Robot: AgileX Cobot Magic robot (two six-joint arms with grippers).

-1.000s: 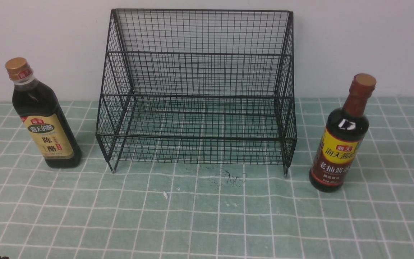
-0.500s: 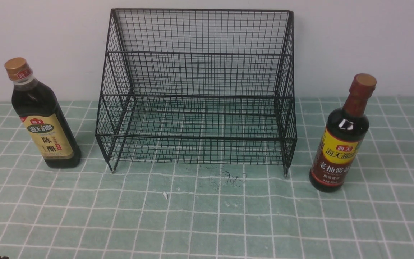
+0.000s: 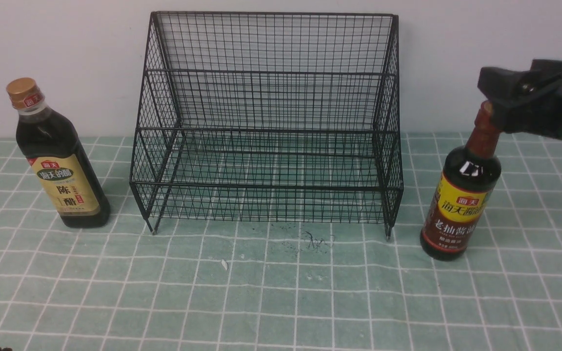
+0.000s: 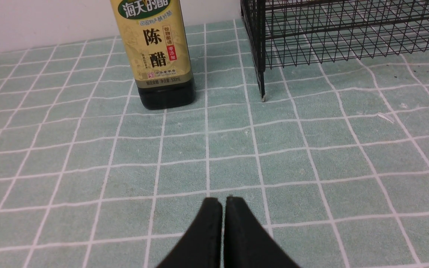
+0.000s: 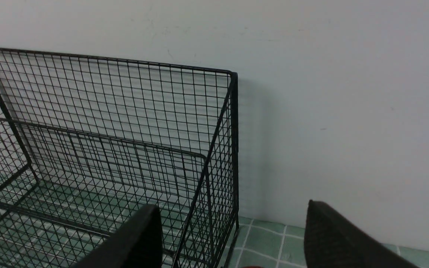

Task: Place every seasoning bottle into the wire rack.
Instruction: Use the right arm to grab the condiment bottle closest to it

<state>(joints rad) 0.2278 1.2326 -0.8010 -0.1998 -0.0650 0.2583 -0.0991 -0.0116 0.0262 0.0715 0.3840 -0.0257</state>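
A: Where's the right gripper [image 5: 231, 208]?
B: Jaws wide apart at the top of the long-necked bottle [image 3: 461, 204]. I can't tell if they touch it. The bottle stands on the tabletop [image 3: 281, 302], just right of the rack [image 3: 266, 122].
A: And the left gripper [image 4: 222, 199]?
B: Jaws together, empty, over the near tabletop. The gold-capped bottle [image 3: 64, 175] stands upright beyond it, left of the rack.

Wire rack [image 3: 266, 130] at the wall [image 3: 456, 48], one seasoning bottle [image 3: 59, 161] left of it, second seasoning bottle [image 3: 461, 195] right, both outside.
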